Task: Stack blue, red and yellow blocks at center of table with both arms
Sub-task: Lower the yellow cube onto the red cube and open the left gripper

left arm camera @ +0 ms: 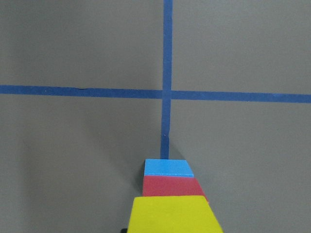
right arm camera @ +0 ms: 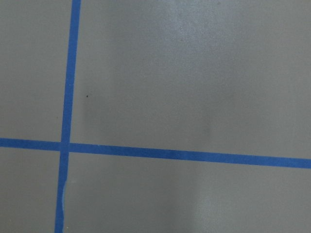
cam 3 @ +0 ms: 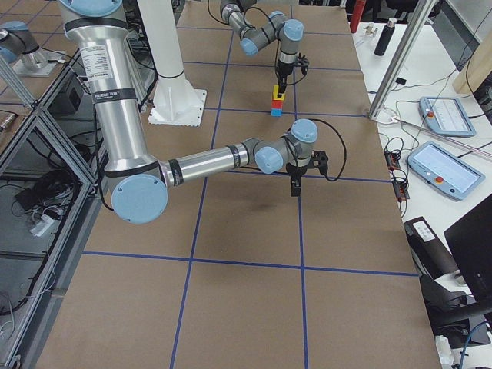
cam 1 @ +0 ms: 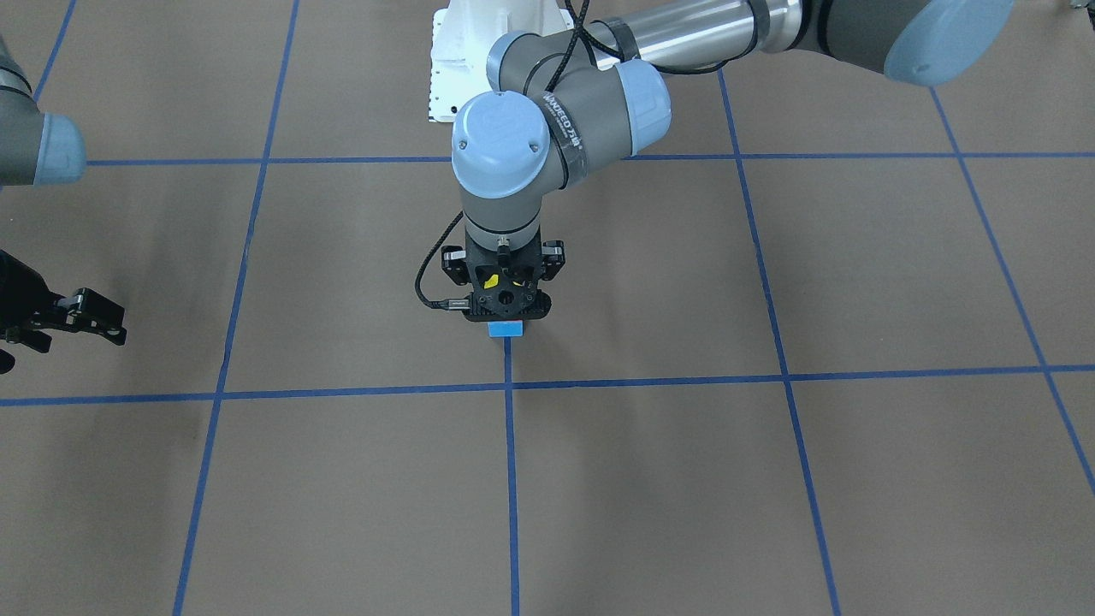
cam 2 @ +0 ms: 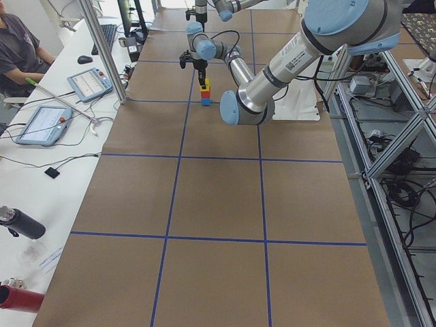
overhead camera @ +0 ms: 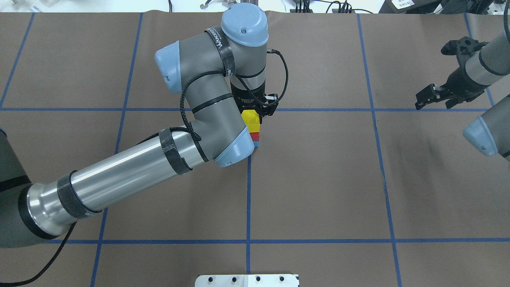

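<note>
A stack stands at the table's centre cross: blue block (overhead camera: 256, 142) at the bottom, red block (overhead camera: 255, 136) in the middle, yellow block (overhead camera: 251, 119) on top. The left wrist view looks down it: yellow (left arm camera: 172, 213), red (left arm camera: 174, 186), blue (left arm camera: 167, 167). My left gripper (overhead camera: 255, 114) points straight down over the stack, its fingers closed on the yellow block's sides. From the front its body hides all but the blue block (cam 1: 505, 329). My right gripper (overhead camera: 433, 103) is open and empty, far off at the table's right.
Blue tape lines (overhead camera: 248, 199) divide the brown table into squares. The robot's white base (cam 1: 479, 51) is behind the stack. My left forearm (overhead camera: 131, 175) crosses the near left table. The right wrist view shows only bare table and tape (right arm camera: 68, 145).
</note>
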You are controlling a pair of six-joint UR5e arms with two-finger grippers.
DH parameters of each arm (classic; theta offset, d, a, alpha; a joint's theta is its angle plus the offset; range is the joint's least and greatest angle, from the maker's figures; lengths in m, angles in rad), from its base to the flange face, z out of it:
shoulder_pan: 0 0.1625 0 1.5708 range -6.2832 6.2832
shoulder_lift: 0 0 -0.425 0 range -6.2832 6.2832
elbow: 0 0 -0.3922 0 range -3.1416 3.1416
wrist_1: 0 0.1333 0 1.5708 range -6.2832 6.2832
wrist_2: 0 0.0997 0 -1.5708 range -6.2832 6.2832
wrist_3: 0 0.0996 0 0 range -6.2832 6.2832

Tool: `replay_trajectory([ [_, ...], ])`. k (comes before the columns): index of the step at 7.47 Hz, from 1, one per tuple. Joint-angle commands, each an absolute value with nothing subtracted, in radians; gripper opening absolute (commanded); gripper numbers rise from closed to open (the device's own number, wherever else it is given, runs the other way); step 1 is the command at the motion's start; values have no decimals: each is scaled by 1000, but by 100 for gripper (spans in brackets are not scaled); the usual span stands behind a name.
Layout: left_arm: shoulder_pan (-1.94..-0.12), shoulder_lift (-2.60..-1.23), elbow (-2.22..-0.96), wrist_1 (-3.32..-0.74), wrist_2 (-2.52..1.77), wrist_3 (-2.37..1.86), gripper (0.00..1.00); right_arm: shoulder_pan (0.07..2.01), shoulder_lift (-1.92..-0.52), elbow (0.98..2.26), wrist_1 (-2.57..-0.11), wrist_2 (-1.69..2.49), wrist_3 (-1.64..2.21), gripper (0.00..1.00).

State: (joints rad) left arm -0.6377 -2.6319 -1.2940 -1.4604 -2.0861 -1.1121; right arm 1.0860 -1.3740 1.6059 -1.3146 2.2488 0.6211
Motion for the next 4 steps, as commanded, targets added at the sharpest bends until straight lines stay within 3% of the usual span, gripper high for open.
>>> replay_trajectory([
  [1,-637,-2632,-1298,-1462,-2086,-1109,0,1086,-1373,1605,-1315,2249,621,99],
  [4,-637,-2634,-1296,-1463,-2086,-1109,0,1086,-1373,1600,-1315,2249,624,99],
])
